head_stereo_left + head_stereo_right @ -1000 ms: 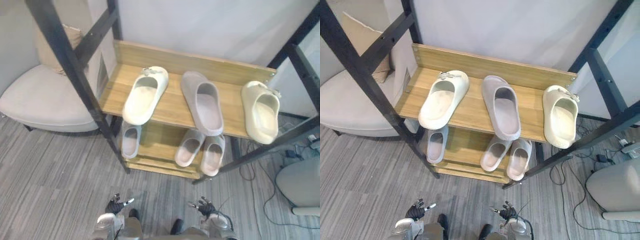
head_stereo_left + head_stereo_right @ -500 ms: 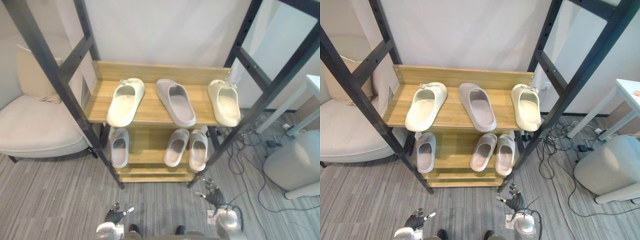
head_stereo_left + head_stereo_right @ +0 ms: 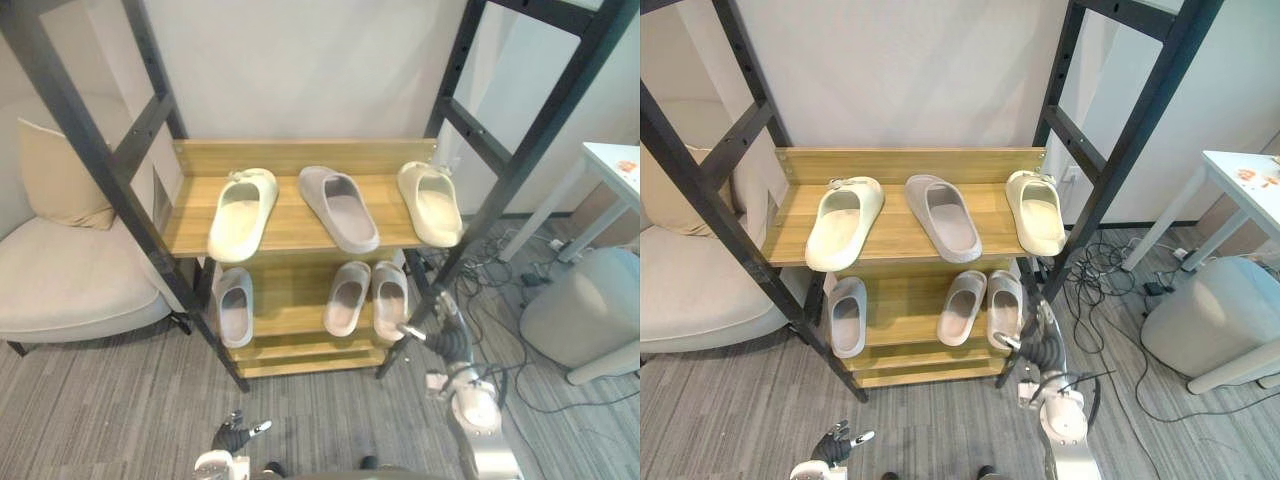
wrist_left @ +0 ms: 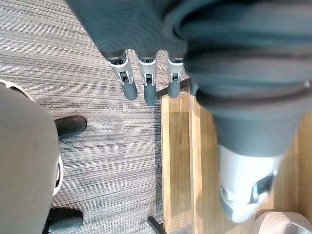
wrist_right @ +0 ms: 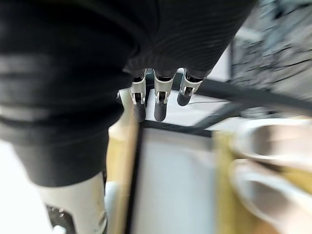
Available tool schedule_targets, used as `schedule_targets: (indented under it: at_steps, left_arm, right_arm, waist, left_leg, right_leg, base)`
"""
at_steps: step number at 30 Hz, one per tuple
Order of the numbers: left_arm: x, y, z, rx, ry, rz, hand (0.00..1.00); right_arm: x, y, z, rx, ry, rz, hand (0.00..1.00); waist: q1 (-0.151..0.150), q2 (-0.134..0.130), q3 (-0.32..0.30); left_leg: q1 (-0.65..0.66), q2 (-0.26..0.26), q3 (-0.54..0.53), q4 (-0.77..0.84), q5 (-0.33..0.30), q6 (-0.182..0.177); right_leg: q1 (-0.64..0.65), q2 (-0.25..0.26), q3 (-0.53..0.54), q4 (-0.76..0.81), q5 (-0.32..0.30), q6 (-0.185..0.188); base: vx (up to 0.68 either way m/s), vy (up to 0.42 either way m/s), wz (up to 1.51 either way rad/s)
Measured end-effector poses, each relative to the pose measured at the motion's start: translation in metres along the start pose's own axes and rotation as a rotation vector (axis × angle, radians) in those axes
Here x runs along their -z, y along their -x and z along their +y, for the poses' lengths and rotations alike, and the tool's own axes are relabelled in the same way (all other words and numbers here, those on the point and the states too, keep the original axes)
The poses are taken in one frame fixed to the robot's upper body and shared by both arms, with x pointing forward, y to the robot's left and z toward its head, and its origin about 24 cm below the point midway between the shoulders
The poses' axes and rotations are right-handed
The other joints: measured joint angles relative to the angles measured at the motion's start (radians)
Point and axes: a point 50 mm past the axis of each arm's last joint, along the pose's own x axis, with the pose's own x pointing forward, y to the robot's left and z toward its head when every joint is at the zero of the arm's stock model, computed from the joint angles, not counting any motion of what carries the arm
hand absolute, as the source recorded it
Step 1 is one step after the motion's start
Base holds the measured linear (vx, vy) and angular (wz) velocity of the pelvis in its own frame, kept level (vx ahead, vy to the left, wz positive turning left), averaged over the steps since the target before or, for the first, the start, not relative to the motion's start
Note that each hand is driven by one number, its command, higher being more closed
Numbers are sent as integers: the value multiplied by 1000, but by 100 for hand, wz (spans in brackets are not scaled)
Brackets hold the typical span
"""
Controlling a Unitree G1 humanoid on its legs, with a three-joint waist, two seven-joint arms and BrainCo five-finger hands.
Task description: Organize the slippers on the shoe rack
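Note:
The wooden shoe rack (image 3: 290, 228) has a black metal frame. Its upper shelf holds a cream slipper (image 3: 243, 212) on the left, a grey slipper (image 3: 338, 207) in the middle and a second cream slipper (image 3: 430, 202) on the right. Below lie one grey slipper (image 3: 233, 305) on the left and a grey pair (image 3: 347, 296) (image 3: 390, 298) on the right. My right hand (image 3: 449, 337) is raised beside the rack's front right post, level with the lower shelf, open and holding nothing; its fingers (image 5: 160, 100) are straight. Well above the floor my left hand (image 3: 235, 437) hangs open, fingers (image 4: 146, 85) straight.
A beige armchair (image 3: 60, 285) with a cushion stands left of the rack. To the right are a grey rounded stool (image 3: 588, 310), a white table corner (image 3: 612, 165) and cables (image 3: 505, 262) on the grey striped floor.
The camera has shifted, so the whole rack sits differently in view. My right hand has risen from in front of my body to the rack's lower right side. The left hand stays low.

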Motion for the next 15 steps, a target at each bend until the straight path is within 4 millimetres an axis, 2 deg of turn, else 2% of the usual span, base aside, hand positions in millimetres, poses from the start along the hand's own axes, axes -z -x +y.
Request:
schedule_targets:
  at_steps: [3,4,5,8,11,15]
  left_arm:
    - [-2,0,-1,6,2,-17,0]
    - [-2,0,-1,7,2,-18,0]
    - [-4,0,-2,19,4,-28,0]
    - [-7,0,-2,24,8,-40,0]
    - [-8,-1,-2,23,13,-46,0]
    - [-13,-1,0,34,12,-66,0]
  right_arm:
    - [-27,-24,-2,-18,27,-141,0]
    - [-30,-26,-2,-19,31,-153,0]
    - [-39,-33,-4,-23,44,-199,0]
    - [-56,-46,-4,-17,50,-271,0]
    - [-71,-56,-3,0,33,-330,0]
    - [-92,-71,-1,3,32,-406,0]
  waist:
    - [15,-1,-1]
    - [16,-1,-1]
    - [29,-2,-1]
    - [46,-3,-1]
    - [50,-6,1]
    - [61,-24,11]
  left_leg:
    - [-4,-6,-20,0,-4,5]
    - [-5,-7,-25,0,-4,6]
    - [-14,-10,-39,0,-4,7]
    - [-26,-16,-63,0,0,17]
    - [-35,-21,-80,0,1,20]
    - [-55,-23,-96,0,0,22]
  right_leg:
    - [8,-6,-19,-5,-1,4]
    - [9,-7,-24,-5,-1,4]
    - [10,-11,-40,-6,-2,5]
    - [10,-15,-54,-4,-3,9]
    - [12,-19,-73,-6,-5,12]
    - [3,-20,-93,-7,-8,17]
  base:
    - [44,-6,13]
    - [71,-11,31]
    - [57,-10,30]
    - [67,-15,26]
    - [67,-21,19]
    - [39,-25,13]
